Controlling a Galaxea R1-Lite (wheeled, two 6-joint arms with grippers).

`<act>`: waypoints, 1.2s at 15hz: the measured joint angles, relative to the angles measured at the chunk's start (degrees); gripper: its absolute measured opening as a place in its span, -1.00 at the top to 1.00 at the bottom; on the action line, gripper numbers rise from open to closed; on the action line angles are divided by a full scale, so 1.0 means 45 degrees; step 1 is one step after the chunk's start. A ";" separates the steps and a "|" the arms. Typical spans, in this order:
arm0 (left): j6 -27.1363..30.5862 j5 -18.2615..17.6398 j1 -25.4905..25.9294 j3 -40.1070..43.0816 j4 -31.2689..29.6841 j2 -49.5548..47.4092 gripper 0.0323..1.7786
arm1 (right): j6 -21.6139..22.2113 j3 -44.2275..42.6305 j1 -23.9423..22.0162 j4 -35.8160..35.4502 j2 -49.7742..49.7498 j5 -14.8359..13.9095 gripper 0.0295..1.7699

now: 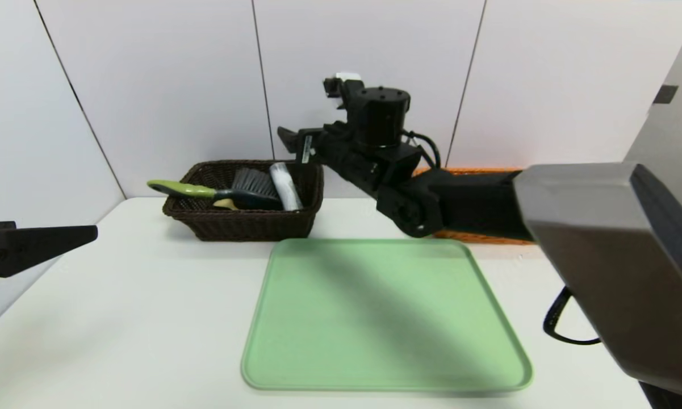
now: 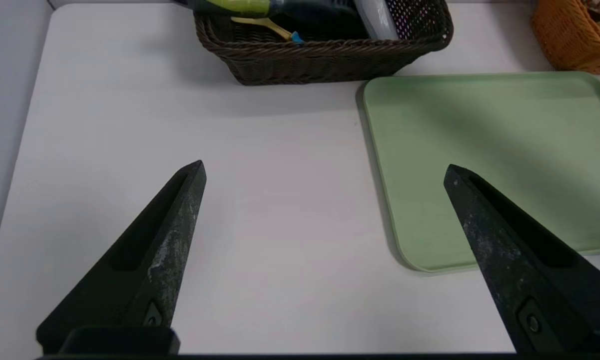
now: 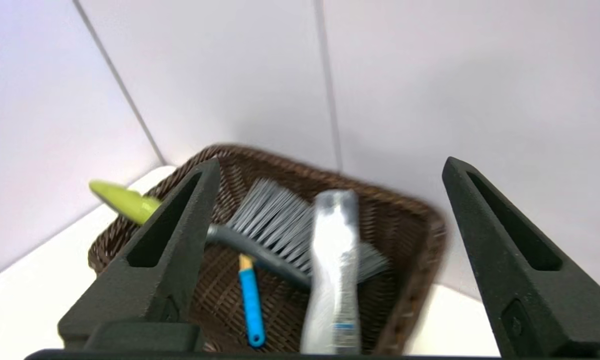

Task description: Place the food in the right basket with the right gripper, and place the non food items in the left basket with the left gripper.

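In the dark basket point(image 1: 255, 227), far left on the desk point(image 1: 147, 318), the brush point(image 1: 250, 193) points its green handle left; the bottle point(image 3: 332, 270), long axis near-to-far, leans across it (its lettering unreadable). The right hand point(image 1: 289, 139) hovers near them, jaws apart. The left hand point(image 2: 324, 167) waits near left, spread wide, seemingly empty.

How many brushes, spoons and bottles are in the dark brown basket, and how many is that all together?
Brush: 1, with a green handle
Spoon: 1, with a blue handle
Bottle: 1, white
Total in the dark brown basket: 3
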 joint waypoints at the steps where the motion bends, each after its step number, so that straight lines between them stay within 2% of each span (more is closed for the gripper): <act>1: 0.0068 0.0152 0.0187 -0.0146 0.0000 0.0087 -0.90 | -0.0033 0.0030 -0.0160 0.0810 -0.0607 -0.0068 -0.76; 5: 0.0209 0.0642 0.0604 -0.0715 0.0070 0.0198 -0.90 | -0.0111 0.0829 -0.1233 0.5507 -0.3365 -0.0146 -0.83; 7: 0.0238 0.1195 0.0702 -0.0978 0.0111 0.0154 -0.90 | -0.0116 0.2341 -0.1980 0.7821 -0.5128 -0.0190 -0.85; 9: 0.0404 0.1284 0.1292 -0.1122 0.0106 0.0106 -0.90 | -0.0070 0.4394 -0.2801 0.9097 -0.6905 -0.0526 -0.87; 12: 0.0555 0.1279 0.2435 -0.1168 0.0217 -0.0249 -0.90 | -0.0038 0.7285 -0.4532 0.9089 -0.9422 -0.0962 -0.89; 15: 0.0783 0.1219 0.3096 -0.0813 0.1048 -0.1306 -0.90 | 0.0011 0.9874 -0.6198 0.7918 -1.1879 -0.1078 -0.90; 18: 0.1176 0.1084 0.3636 0.0520 0.1300 -0.3086 -0.90 | 0.0011 1.2643 -0.6878 0.6456 -1.4323 -0.1140 -0.91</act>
